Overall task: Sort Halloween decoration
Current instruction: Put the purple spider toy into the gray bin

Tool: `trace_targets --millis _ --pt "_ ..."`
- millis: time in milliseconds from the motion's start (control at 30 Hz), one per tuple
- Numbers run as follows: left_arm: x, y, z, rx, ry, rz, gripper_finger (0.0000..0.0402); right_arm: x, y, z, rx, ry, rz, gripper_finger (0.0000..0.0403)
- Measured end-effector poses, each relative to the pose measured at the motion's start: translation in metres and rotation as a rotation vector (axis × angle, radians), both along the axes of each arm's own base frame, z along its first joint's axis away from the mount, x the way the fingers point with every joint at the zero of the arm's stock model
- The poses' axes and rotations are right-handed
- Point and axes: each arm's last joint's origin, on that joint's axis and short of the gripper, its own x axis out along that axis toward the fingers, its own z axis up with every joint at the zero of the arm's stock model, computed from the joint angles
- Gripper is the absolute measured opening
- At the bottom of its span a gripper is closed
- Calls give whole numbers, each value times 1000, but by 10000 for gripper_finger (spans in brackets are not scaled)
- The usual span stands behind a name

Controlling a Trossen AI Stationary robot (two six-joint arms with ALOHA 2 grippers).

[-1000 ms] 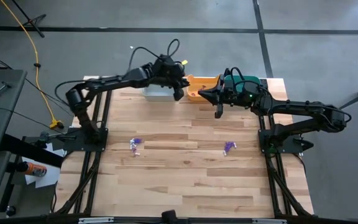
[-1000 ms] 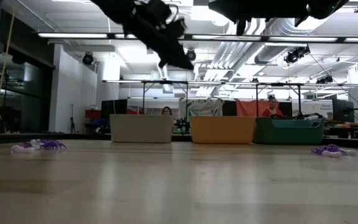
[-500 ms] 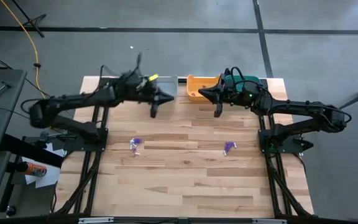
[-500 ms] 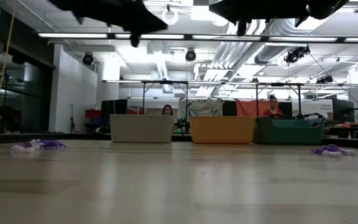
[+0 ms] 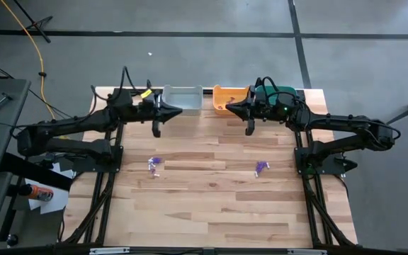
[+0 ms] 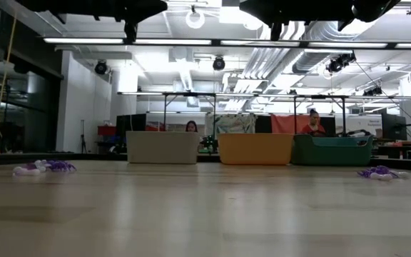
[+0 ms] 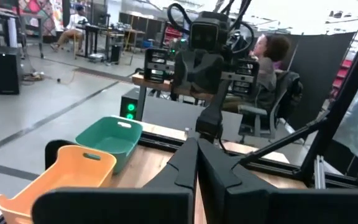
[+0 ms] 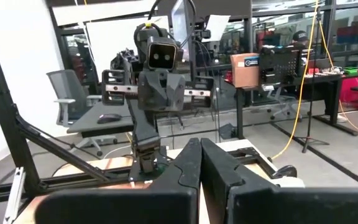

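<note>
While both arms hang high over the back of the table point(image 5: 211, 205), the little purple toys lie far from them. One small bunch of Halloween decoration point(image 5: 154, 164) sits on the wood toward the left side. A second purple bunch point(image 5: 261, 167) sits toward the right side. Three bins stand in a row at the back edge: a grey bin point(image 5: 183, 98), an orange bin point(image 5: 229, 98) and a teal bin point(image 5: 275, 92).

The left tool point(image 5: 156, 130) is up in the air beside the grey bin, with its two fingers pressed together and nothing between them. The right tool point(image 5: 248, 128) is up in the air by the orange bin, and its fingers are pressed together and empty too.

Things could go wrong from here, it seems. These toys are tiny, so a tool may pinch only air or push a toy away. A bunch may also come up all at once, and then mixed colours could drop into one bin.
</note>
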Motion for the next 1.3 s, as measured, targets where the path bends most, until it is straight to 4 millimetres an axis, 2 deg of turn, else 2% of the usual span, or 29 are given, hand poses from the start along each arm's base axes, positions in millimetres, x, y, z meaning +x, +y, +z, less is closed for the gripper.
trace_targets --millis 667,733,833,933,1000,1067,1200,1300 --pt "1 0 -1 -1 5 1 0 0 0 0 15 0 1 0" --pt "1 0 -1 -1 5 1 0 0 0 0 84 -6 8 0" --pt "1 0 -1 -1 5 1 0 1 2 -3 314 3 61 0" --pt "1 0 -1 -1 5 1 0 2 11 -15 504 157 225 0" --pt "1 0 -1 -1 5 1 0 2 23 -28 640 322 325 0" --pt "1 0 -1 -1 5 1 0 -1 38 -44 793 519 350 0" --pt "1 0 -1 -1 5 1 0 -17 77 -74 1043 949 278 0" --pt "1 0 -1 -1 5 1 0 -35 104 -89 1170 1206 51 0"
